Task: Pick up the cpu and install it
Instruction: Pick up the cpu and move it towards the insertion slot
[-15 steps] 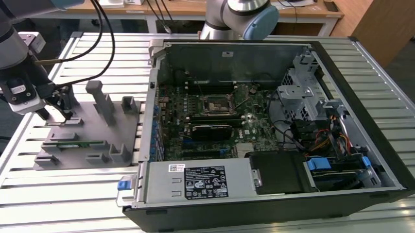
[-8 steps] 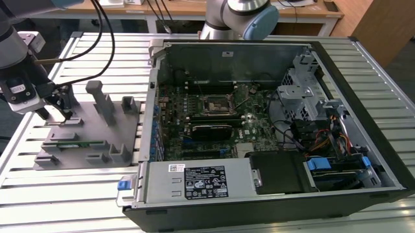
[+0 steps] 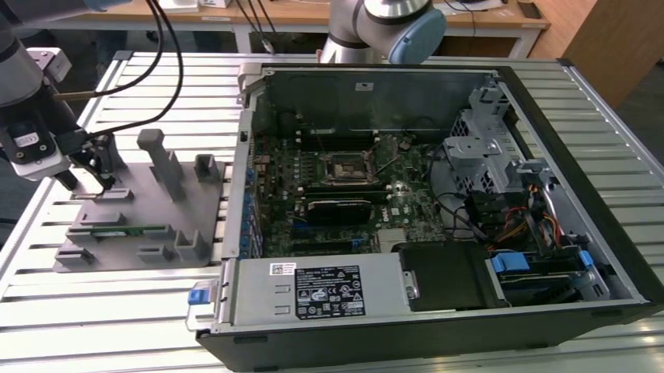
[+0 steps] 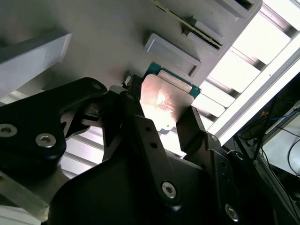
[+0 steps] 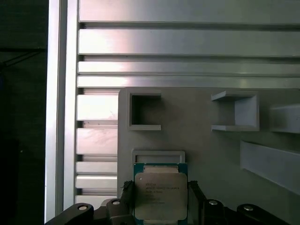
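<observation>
Slotted table (image 3: pixel 104 311), grey parts tray (image 5: pixel 211 154) below, looks clamped on the cpu (image 5: pixel 160 197), dead centre in the gripper (image 3: pixel 87 183), flat face toward the wrist.

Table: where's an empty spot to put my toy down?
The bare slats between the grey tray and the table's front edge are free. Crowded: the tray's posts, the gripper at the cpu, the computer case.

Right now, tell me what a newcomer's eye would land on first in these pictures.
The opened computer case dominates the exterior view's middle and right, its motherboard bare around a black socket frame. On the exterior view's left, the arm's pincer hangs over a grey fixture tray. In both wrist views the silvery cpu sits right at the pincer.
</observation>
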Motion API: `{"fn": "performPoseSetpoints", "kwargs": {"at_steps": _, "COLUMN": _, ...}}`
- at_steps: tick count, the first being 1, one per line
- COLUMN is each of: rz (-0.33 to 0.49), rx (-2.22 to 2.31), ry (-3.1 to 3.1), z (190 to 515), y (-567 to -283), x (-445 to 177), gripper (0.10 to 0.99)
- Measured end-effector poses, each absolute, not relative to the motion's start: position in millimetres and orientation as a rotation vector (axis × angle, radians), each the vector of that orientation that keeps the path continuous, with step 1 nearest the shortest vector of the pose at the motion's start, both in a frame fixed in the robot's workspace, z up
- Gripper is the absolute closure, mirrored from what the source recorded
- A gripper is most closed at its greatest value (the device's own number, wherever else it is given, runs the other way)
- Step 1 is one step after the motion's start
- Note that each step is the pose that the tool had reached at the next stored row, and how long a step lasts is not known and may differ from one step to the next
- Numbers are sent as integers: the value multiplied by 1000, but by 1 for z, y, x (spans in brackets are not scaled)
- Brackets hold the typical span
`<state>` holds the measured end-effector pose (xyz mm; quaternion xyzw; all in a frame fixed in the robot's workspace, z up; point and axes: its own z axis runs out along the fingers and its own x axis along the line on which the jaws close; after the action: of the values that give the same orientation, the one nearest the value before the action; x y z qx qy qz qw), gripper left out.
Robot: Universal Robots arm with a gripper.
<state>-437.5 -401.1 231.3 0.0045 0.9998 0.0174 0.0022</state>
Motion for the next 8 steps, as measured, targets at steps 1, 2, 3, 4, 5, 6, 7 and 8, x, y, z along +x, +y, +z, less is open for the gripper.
{"fn": "performPoseSetpoints", "kwargs": {"at_steps": 1, "rz": 55, "rx": 14, "ry": 3137, "z": 232, "y": -401, "x": -438, "gripper": 545}}
{"fn": "performPoseSetpoints", "kwargs": {"at_steps": 2, "rz": 55, "rx": 14, "ry": 3137, "z": 233, "y": -401, "x": -438, "gripper": 545}}
{"fn": "performPoseSetpoints", "kwargs": {"at_steps": 3, "rz": 55, "rx": 14, "ry": 3137, "z": 234, "y": -401, "x": -438, "gripper": 545}}
{"fn": "performPoseSetpoints", "kwargs": {"at_steps": 4, "rz": 55, "rx": 14, "ry": 3137, "z": 235, "y": -401, "x": -438, "gripper": 545}}
{"fn": "performPoseSetpoints", "kwargs": {"at_steps": 5, "rz": 55, "rx": 14, "ry": 3137, "z": 235, "y": -401, "x": -438, "gripper": 545}}
{"fn": "performPoseSetpoints", "kwargs": {"at_steps": 6, "rz": 55, "rx": 14, "ry": 3137, "z": 236, "y": -401, "x": -438, "gripper": 545}}
{"fn": "performPoseSetpoints", "kwargs": {"at_steps": 7, "rz": 55, "rx": 14, "ry": 3137, "z": 237, "y": -401, "x": -438, "gripper": 545}}
{"fn": "performPoseSetpoints", "kwargs": {"at_steps": 8, "rz": 55, "rx": 14, "ry": 3137, "z": 238, "y": -401, "x": -438, "gripper": 545}}
